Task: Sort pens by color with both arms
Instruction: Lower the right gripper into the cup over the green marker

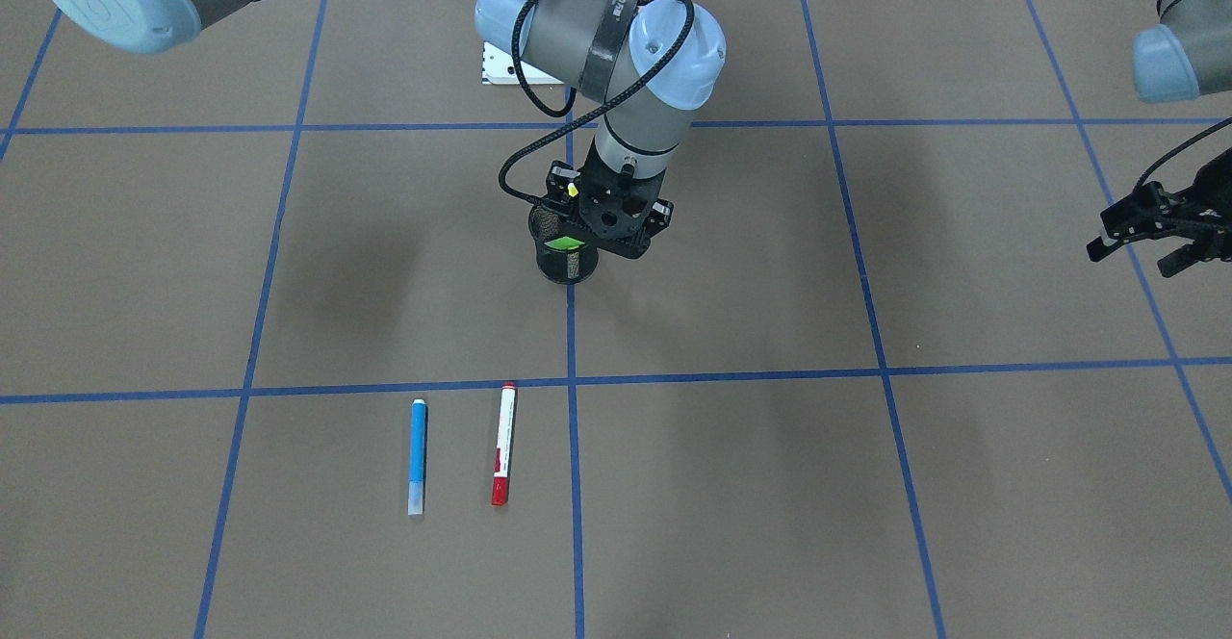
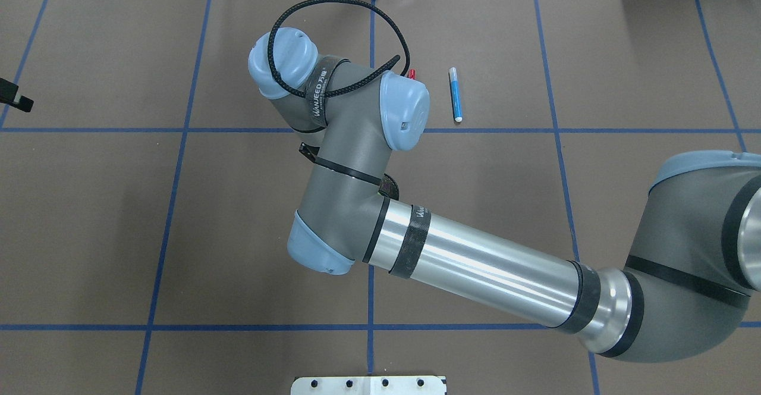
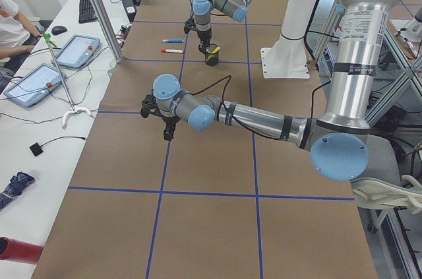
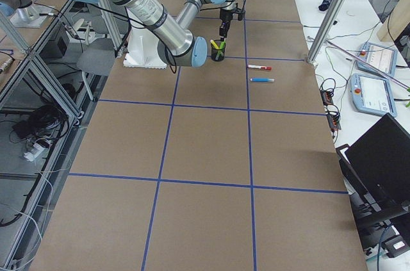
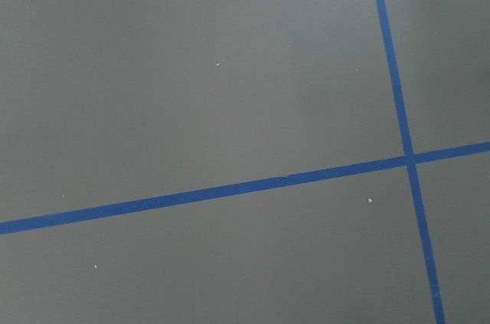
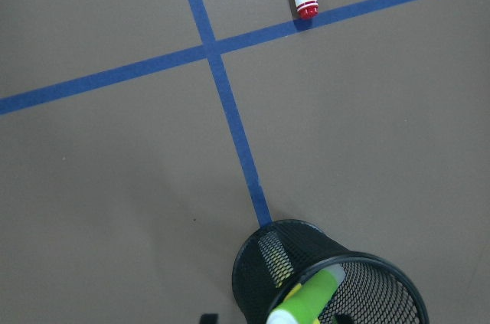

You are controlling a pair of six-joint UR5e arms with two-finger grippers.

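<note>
The blue pen (image 1: 418,456) and the red-and-white pen (image 1: 504,445) lie side by side on the table, toward the operators' side. They also show in the overhead view as the blue pen (image 2: 455,94) and a red cap tip (image 2: 411,74). The lime green pen (image 6: 306,301) stands in a black mesh cup (image 1: 566,252). The yellow pen (image 1: 574,190) leans out of the cup's rim. My right gripper (image 1: 604,235) hangs right over the cup; its jaws are hidden. My left gripper (image 1: 1150,240) is open and empty, far off to the side.
Brown table paper with a blue tape grid (image 5: 230,188). A white base plate (image 2: 368,385) sits at the robot's edge. The right arm's forearm (image 2: 475,264) spans the middle of the table. Tablets and an operator (image 3: 13,28) are beside the table.
</note>
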